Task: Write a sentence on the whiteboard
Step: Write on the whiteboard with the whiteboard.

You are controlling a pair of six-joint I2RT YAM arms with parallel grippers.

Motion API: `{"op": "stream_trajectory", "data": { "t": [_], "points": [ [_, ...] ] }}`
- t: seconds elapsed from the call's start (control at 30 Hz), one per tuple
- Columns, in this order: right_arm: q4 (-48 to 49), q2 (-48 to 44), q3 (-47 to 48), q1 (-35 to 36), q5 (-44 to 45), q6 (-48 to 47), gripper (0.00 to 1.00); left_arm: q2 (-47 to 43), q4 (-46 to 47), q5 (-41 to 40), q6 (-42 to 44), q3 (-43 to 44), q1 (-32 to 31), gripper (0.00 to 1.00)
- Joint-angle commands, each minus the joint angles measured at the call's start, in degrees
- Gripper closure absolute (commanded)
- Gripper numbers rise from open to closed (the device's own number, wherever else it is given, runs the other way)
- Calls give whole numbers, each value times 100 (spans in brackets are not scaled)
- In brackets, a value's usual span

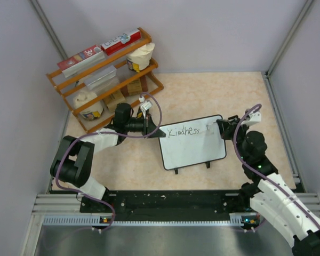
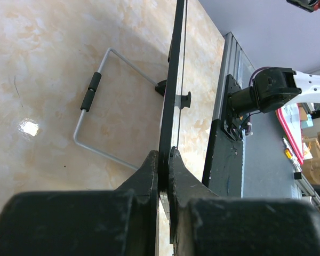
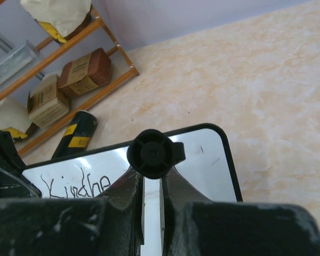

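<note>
whiteboard [image 1: 194, 146] at centre of surface [image 1: 202, 90]; left fingers [image 2: 144, 178] clamped on its left edge, right fingers [image 3: 125, 194] closed on marker [image 3: 151, 153] by top right corner. sentence [image 1: 184, 132] reads "kindness" only. next word: hold board firm, light tip pressure, slow strokes

Wooden rack [image 1: 96, 64] far left, red-white boxes [image 1: 120, 40] on top, cartons [image 3: 85, 74] below, marbled beige tabletop [image 1: 202, 96]

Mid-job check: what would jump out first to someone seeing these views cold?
The whiteboard mid-table, with "Kindness" handwritten along its top. The left gripper is clamped on the board's left edge, and the right gripper holds a marker near its top right corner. A wooden rack of boxes stands far left.
</note>
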Motion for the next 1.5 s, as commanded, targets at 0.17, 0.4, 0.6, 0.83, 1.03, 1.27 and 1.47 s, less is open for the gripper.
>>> {"op": "stream_trajectory", "data": {
  "t": [0.17,0.4,0.6,0.83,1.03,1.27,1.47],
  "points": [
    [585,371,385,-62,88,118,100,168,-287,-457,774,-92,-40,100],
    [708,643,350,-62,159,126,100,176,-296,-448,783,-92,-40,100],
    [665,670,236,-62,273,109,100,159,-296,-439,783,-92,-40,100],
    [638,178,156,-62,220,118,100,150,-304,-466,783,-92,-40,100],
    [489,186,148,-62,317,47,100,141,-305,-457,783,-92,-40,100],
    [559,388,-2,-62,370,74,100,141,-305,-448,783,-101,-40,100],
    [568,459,-107,-62,431,74,100,124,-313,-466,791,-110,-40,100]
  ]
}}
